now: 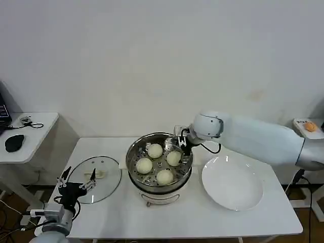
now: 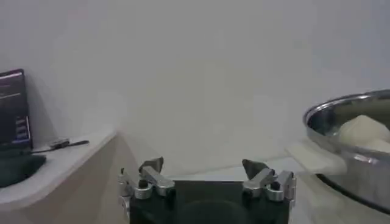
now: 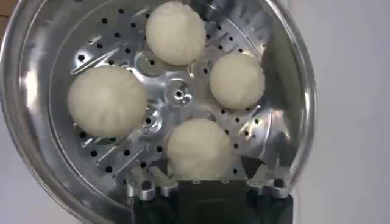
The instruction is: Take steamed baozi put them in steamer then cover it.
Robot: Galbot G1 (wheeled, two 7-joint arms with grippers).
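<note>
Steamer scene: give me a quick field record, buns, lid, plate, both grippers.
steamed baozi: four, all on the steamer tray
cover: flat on the table, on the steamer's left side, not on it
plate: bare, on the steamer's right side
left gripper: open, near the cover's edge
right gripper: over the steamer's right rim

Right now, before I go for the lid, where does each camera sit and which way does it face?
Head: high, looking down at the table, steamer, lid, plate; both arms show.
Left wrist: low beside the table, facing the wall; open left end effector, steamer rim at the edge.
Right wrist: above the steamer, looking down on four buns; right end effector.
All three share the steamer.
</note>
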